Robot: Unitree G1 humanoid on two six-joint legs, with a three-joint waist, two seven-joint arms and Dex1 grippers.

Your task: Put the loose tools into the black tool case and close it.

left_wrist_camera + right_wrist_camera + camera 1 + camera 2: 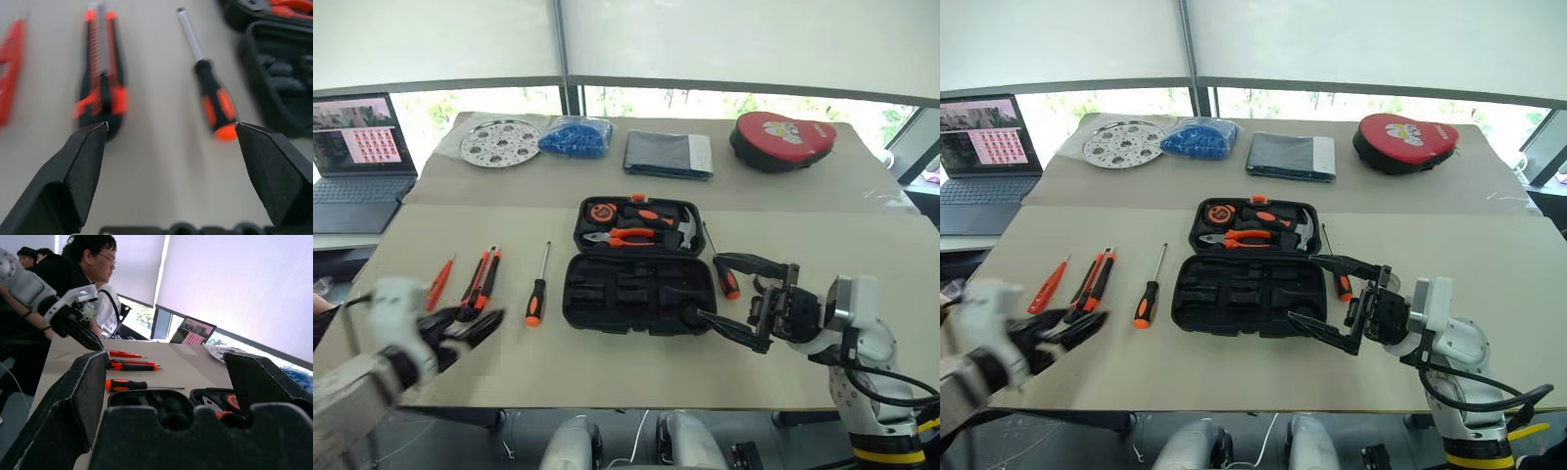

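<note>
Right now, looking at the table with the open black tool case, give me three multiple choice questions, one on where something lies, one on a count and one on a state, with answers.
1. Where does the black-orange utility knife lie?
A. left of the open black moulded plastic tool case
B. inside the case
C. on the laptop

2. How many loose orange-and-black-handled screwdrivers lie on the table beside the case?
A. none
B. two
C. five

3. How does the left gripper stand?
A. shut on the knife
B. open, holding nothing
C. shut on a screwdriver

Answers: 1 A, the knife lies on the beige tabletop between the slim orange tester screwdriver and a screwdriver. 2 B, one lies left of the case and another screwdriver right of it. 3 B, the left wrist view shows its two black fingers spread apart with only table between them.
</note>
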